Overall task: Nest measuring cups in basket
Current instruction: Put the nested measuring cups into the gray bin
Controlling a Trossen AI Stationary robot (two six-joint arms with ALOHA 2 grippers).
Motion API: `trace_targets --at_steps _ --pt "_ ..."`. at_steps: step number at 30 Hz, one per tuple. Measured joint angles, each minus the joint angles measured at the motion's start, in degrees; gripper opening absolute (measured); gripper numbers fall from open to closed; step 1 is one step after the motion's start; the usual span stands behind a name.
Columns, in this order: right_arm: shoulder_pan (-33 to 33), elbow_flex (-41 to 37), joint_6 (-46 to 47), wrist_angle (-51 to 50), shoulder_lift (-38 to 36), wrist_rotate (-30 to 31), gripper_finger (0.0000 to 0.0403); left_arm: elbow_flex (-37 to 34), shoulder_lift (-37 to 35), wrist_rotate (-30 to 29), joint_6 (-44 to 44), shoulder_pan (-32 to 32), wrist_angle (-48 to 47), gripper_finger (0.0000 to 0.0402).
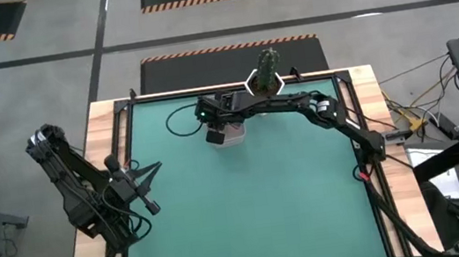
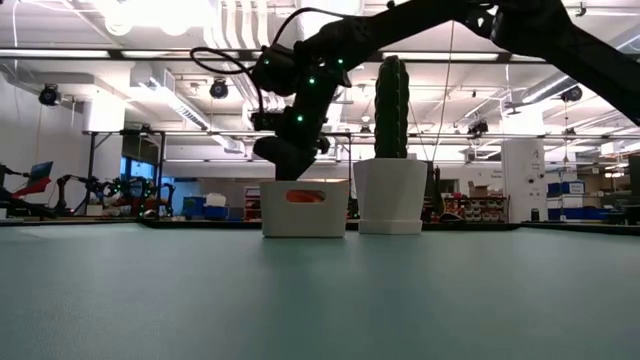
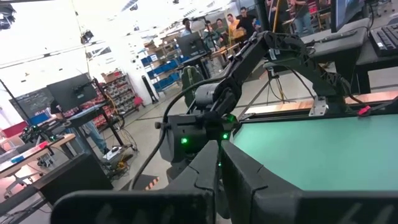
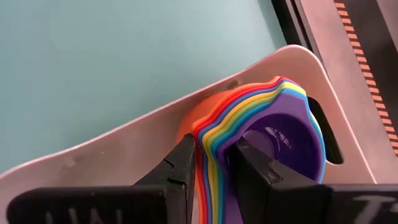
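Observation:
The measuring cups (image 4: 261,118) are nested into one stack, purple innermost and orange outermost, with red, yellow, green, teal and blue rims between. The stack sits inside the white basket (image 1: 229,139), which stands on the green mat near the table's far edge. In the low view, orange (image 2: 305,196) shows through the hole in the basket wall (image 2: 304,220). My right gripper (image 4: 211,171) reaches down into the basket and is shut on the stack. My left gripper (image 1: 155,167) waits shut at the table's left edge. My right gripper pinches the wall of the nested stack (image 4: 214,155). One finger (image 4: 252,171) is inside the purple cup and the other (image 4: 183,168) is outside the orange cup. It comes from above, pointing down. Whether the stack rests on the basket's floor cannot be told.
A white hexagonal pot with a tall cactus (image 1: 265,81) stands just right of the basket at the far edge (image 2: 391,195). A black frame borders the mat (image 1: 249,206), which stretches open toward the near edge. People stand far off in the room.

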Motion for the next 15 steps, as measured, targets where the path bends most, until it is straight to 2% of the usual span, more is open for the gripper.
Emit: trace_targets --at_steps 15 --pt "-0.07 -1.47 1.04 1.09 0.32 -0.06 0.0098 0.0 0.0 0.0 0.0 0.0 0.0 0.0"
